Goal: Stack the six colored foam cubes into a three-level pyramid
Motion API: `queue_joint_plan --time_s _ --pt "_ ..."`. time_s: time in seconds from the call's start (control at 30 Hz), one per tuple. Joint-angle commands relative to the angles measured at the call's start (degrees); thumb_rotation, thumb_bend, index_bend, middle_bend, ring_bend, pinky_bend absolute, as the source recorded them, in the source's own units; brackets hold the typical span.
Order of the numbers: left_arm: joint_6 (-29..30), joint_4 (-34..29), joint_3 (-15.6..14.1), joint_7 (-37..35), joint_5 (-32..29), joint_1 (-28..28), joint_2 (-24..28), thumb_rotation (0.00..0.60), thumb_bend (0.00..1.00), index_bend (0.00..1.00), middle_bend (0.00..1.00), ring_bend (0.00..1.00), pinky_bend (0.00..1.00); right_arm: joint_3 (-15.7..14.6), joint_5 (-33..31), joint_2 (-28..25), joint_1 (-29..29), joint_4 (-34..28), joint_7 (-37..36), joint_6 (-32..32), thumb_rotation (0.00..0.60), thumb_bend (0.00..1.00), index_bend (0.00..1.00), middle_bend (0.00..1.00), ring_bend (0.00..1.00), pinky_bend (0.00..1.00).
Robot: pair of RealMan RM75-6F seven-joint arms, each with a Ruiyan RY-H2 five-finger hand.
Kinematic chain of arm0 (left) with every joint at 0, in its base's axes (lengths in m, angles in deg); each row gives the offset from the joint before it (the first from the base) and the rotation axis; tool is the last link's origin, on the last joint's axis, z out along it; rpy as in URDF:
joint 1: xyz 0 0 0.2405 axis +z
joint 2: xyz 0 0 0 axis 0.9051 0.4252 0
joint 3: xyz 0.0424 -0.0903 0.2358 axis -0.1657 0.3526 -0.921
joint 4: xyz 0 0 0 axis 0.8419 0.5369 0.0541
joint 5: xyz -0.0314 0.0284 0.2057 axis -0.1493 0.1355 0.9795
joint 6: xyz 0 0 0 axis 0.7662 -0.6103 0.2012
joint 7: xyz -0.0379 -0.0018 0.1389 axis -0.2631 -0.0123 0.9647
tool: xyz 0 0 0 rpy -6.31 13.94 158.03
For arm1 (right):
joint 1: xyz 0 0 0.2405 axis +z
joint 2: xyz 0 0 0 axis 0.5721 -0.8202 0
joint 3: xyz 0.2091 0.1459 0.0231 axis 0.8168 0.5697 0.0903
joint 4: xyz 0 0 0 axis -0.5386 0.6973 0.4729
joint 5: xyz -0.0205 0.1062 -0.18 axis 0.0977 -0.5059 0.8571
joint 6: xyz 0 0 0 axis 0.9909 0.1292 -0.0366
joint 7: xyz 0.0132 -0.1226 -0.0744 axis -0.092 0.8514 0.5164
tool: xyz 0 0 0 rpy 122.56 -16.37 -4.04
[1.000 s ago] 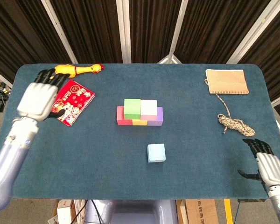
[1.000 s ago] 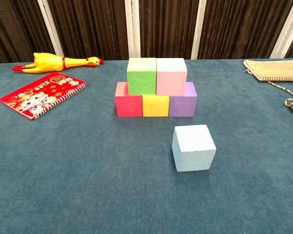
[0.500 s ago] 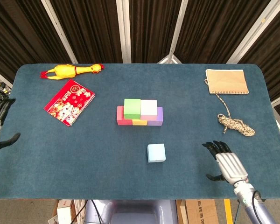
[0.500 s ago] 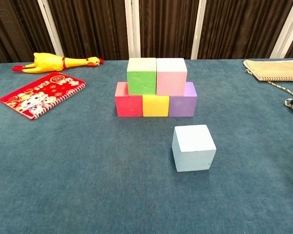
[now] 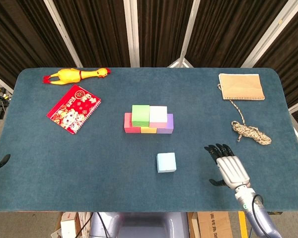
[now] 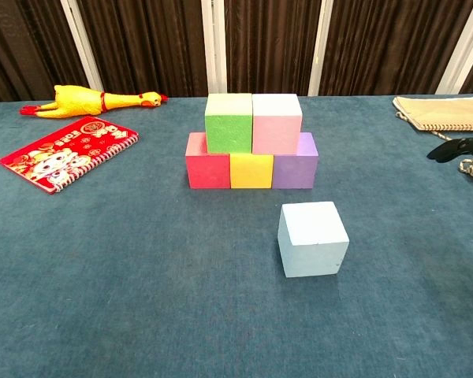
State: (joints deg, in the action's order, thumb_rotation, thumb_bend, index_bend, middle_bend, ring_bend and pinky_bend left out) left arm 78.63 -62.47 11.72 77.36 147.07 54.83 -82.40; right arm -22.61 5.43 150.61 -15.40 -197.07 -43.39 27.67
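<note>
- The right hand hovers over the counter near its front right edge, to the right of the light blue cube and well apart from it. Its fingers are spread and extended, thumb out to the side, and it holds nothing. In the chest view only its dark fingertips show at the right edge.
- Of the left hand only a dark tip pokes in at the left edge of the head view; how it is set cannot be told.
- The light blue cube sits alone on the counter, in front of the stack and slightly right of its middle.
- The stack has two levels: a red cube, a yellow cube and a purple cube side by side and touching, with a green cube and a pink cube touching each other on top.
- A red spiral notebook with cartoon figures and gold characters lies to the left of the stack; the writing is too small to read.
- A yellow rubber chicken lies behind the notebook near the far left edge.
- A tan spiral notebook rests at the far right, with a separate coiled bundle of rope by it.
- The counter is covered in dark teal cloth; behind it hang dark curtains crossed by pale frame bars.
</note>
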Motion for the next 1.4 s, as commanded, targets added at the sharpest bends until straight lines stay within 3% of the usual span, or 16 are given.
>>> queue_joint_plan --time_s 0.03,0.3,0.7,0.97,1.4 --pt "-0.4 1.1 0.5 0.5 -0.8 0.4 -1.3 0.600 0.26 0.10 0.13 0.00 0.00 0.7 -6.7 1.8 2.9 -3.1 6.3 0.2 0.600 0.19 0.11 0.12 0.02 0.00" --pt "-3.2 1.4 1.0 3.3 -4.2 0.7 -2.4 0.600 0.27 0.10 0.13 0.00 0.00 0.9 -15.1 6.9 7.9 -5.5 15.0 -0.8 0.600 0.19 0.11 0.12 0.02 0.00" --pt "-2.4 4.2 2.6 4.4 -3.1 0.7 -5.5 0.600 0.27 0.10 0.11 0.00 0.00 2.7 -24.7 14.6 14.1 -1.9 19.4 -3.4 0.600 0.19 0.11 0.12 0.02 0.00" --pt "-2.7 5.2 3.6 4.8 -3.9 0.7 -6.5 0.600 0.27 0.10 0.11 0.00 0.00 3.6 -27.7 18.2 17.0 0.5 21.3 -5.5 0.600 0.19 0.13 0.12 0.02 0.00" --pt "-3.3 6.6 5.1 4.4 -4.7 0.9 -7.5 0.600 0.27 0.10 0.11 0.00 0.00 4.8 -31.5 23.8 21.9 2.3 23.3 -7.6 0.600 0.19 0.21 0.21 0.06 0.00"
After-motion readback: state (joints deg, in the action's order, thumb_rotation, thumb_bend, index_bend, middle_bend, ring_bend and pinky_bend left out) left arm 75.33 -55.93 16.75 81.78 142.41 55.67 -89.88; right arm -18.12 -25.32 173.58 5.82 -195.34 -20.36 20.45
